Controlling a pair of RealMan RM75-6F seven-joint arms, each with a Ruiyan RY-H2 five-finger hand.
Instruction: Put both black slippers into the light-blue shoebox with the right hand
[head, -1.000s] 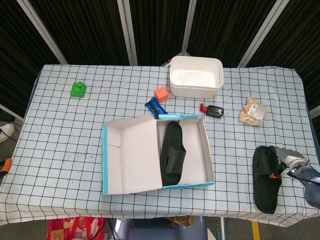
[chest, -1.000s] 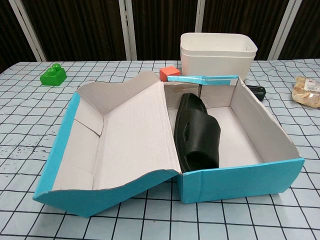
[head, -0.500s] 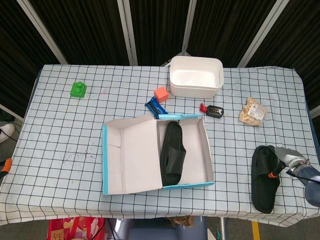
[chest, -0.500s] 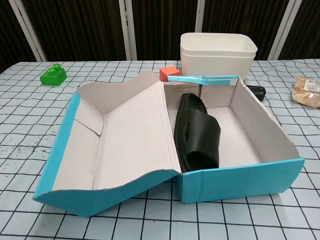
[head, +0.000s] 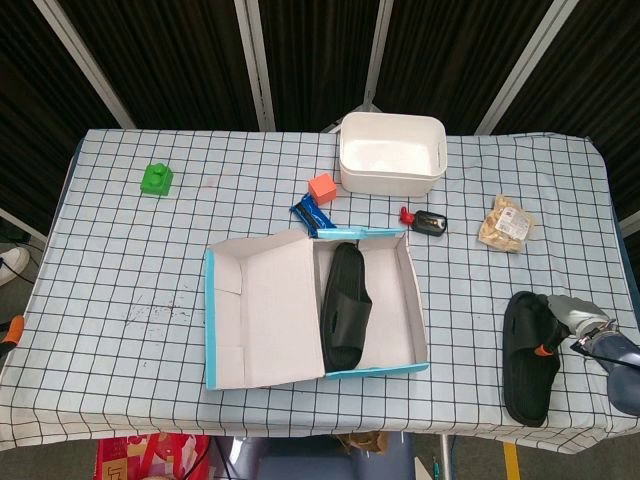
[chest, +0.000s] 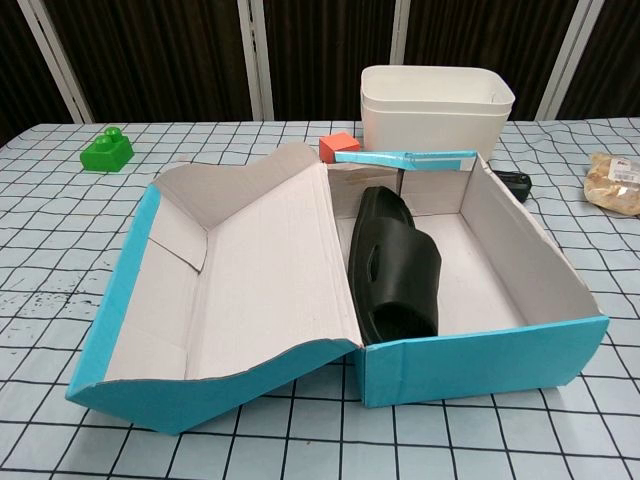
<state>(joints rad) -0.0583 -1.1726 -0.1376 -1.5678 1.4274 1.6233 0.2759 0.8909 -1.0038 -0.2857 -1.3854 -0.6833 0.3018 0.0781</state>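
The light-blue shoebox (head: 415, 300) lies open mid-table, its lid folded out to the left, and it fills the chest view as the shoebox (chest: 480, 360). One black slipper (head: 345, 305) lies inside along the left of the box, seen closer as the slipper (chest: 395, 265). The second black slipper (head: 525, 370) lies on the cloth near the front right corner. My right hand (head: 580, 322) comes in from the right edge and its fingers grip this slipper at the strap. The hand's far side is cut off by the frame. My left hand's tip shows at the left edge of the head view.
A white tub (head: 391, 152) stands at the back, with an orange cube (head: 321, 187) and a blue packet (head: 311, 214) beside it. A small black-and-red object (head: 428, 221) and a snack bag (head: 506, 224) lie right of the box. A green block (head: 156, 179) sits far left.
The slipper by my right hand has shifted slightly, its near end drawing a little up and left. The hand has edged with it. The box and its slipper are unmoved.
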